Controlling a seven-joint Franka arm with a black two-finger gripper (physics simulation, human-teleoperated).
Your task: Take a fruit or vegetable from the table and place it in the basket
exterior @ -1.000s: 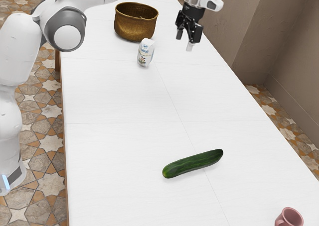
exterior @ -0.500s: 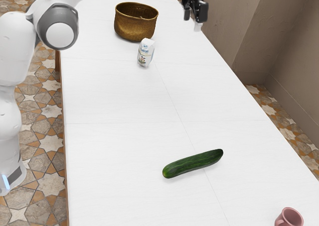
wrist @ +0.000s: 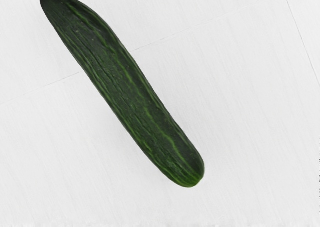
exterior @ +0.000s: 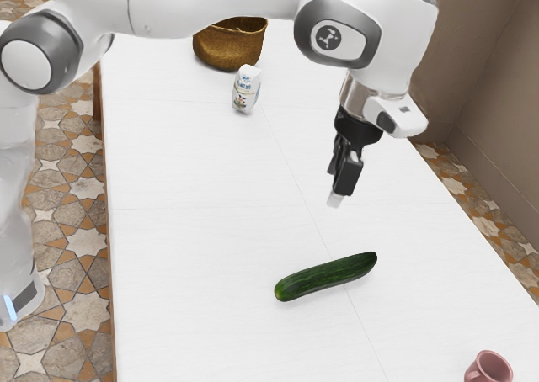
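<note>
A long, dark-green cucumber is lying flat on the table; a round, brown basket is standing upright on it.

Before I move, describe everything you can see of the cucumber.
The cucumber is long, slightly bent and whole, with dark green, ridged skin streaked lighter green lengthwise. One end is blunt and paler green; the other is darker and tapers more. It lies flat on the white table, across a thin seam, between the carton and the pink mug, touching neither. Only the table touches it.
</note>
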